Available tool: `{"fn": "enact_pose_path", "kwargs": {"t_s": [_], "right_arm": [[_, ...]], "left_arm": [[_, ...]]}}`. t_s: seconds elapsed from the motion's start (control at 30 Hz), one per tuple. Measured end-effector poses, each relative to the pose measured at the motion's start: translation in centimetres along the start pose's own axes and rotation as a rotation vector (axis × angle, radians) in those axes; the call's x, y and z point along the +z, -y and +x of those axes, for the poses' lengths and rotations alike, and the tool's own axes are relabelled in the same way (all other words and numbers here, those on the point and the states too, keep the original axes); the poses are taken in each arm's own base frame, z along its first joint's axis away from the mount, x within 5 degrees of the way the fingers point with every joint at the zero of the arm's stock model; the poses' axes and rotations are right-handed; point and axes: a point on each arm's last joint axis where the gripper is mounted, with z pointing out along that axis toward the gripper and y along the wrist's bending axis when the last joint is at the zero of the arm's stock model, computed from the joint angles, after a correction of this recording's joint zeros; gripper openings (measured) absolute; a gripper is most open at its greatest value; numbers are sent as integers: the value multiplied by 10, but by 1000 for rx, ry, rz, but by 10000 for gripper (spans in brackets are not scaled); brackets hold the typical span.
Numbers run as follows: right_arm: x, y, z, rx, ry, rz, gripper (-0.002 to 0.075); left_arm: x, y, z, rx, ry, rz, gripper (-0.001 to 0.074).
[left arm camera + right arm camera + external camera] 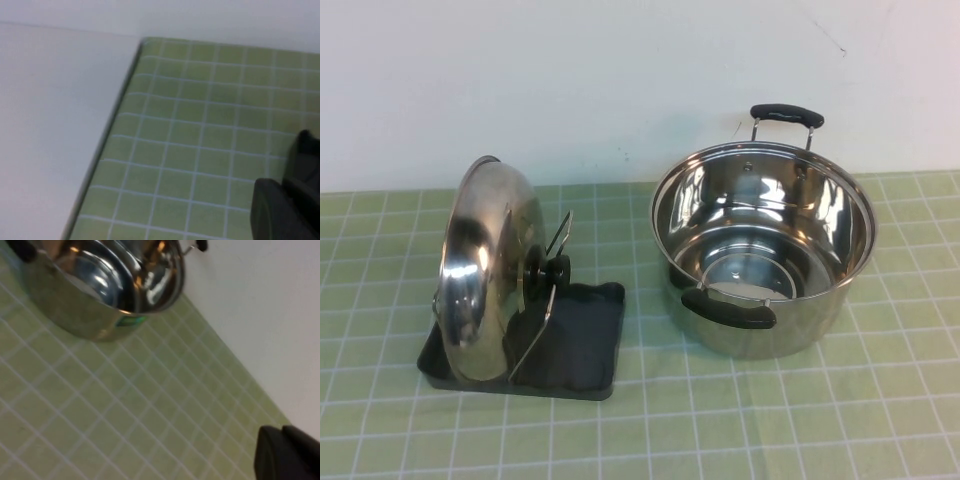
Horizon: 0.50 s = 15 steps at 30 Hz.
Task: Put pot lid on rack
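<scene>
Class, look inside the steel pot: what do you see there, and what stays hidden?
The pot holds nothing: only its shiny inner wall and base with reflections show. The near inner wall is hidden behind the rim. The pot lid stands on the rack. Neither tool is near it.

Soft, even light is falling from above in the high view, leaving only faint shadows hugging the base of the pot [763, 250] and the black rack [582, 345] beside it. The steel is catching the light: bright streaks are showing inside the pot and across the dome of the pot lid [485, 265] (which is mirroring the pale wall). The high view is looking fairly sharp, with slight grain. Both wrist views are looking soft; in the left wrist view the green checked cloth [210, 145] is blurring, and in the right wrist view the pot is smearing, with orange glints on its inner wall.
</scene>
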Motion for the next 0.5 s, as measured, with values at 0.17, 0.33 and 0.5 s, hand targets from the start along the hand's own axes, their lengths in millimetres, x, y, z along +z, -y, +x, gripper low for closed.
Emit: {"fn": "enact_pose_path", "kwargs": {"t_s": [0.17, 0.33, 0.5], "right_arm": [[-19, -17, 46, 88, 191, -100, -1], [-6, -50, 80, 126, 367, -174, -1], [25, -87, 99, 130, 423, -246, -1]], "left_arm": [[-43, -3, 36, -13, 137, 150, 1], [-71, -2, 89, -30, 230, 334, -1], [-80, 3, 133, -59, 292, 496, -1]]}}
